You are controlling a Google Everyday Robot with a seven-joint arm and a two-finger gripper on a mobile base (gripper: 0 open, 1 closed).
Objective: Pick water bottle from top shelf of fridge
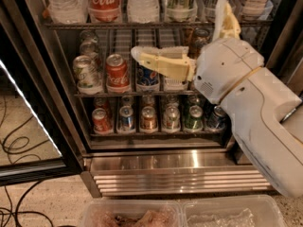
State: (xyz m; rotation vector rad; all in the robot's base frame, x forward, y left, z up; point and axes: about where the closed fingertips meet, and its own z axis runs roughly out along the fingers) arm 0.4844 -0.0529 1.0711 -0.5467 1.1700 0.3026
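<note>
The fridge (180, 174) stands open in front of me. Its top shelf (156, 25) runs along the upper edge of the view and carries clear water bottles (62, 3) (142, 1), a red Coca-Cola bottle (104, 1) and tall cans (182, 1); only their lower halves show. My gripper (179, 30) is open and empty, just below the top shelf in front of the middle rack. One cream finger (158, 59) points left across the cans, the other (226, 18) points up in front of the top shelf at the right.
The middle and lower wire racks hold short soda cans (117, 72) (148, 118). The glass door (33, 126) hangs open at the left, with black cables (14, 145) on the floor. Clear plastic bins (142, 215) sit at the bottom edge. My white arm (265, 117) covers the right side.
</note>
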